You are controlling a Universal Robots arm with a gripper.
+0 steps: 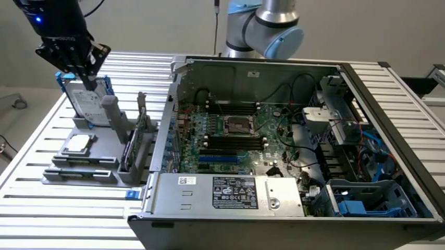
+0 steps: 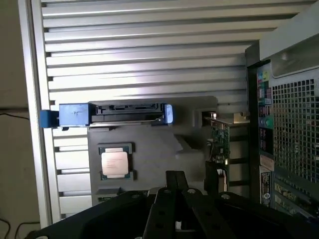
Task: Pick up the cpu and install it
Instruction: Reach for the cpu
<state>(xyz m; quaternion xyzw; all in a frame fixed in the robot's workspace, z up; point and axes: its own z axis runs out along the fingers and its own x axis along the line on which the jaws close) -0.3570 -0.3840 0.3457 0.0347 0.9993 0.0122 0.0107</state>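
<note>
Gripper: the gripper (image 1: 90,82) has its fingers pressed together with nothing between them, in the air over the grey holder, a little in front of the upright hard drive (image 1: 89,104) and not touching it.
Cpu: the cpu (image 1: 78,143) lies flat, pale top up, in the grey holder (image 1: 104,174), apart from the gripper.
Socket: the socket (image 1: 236,125) is inside the open case (image 1: 389,104), well apart.
Hidden: the gripper's black body covers part of the holder in the wrist view.
</note>
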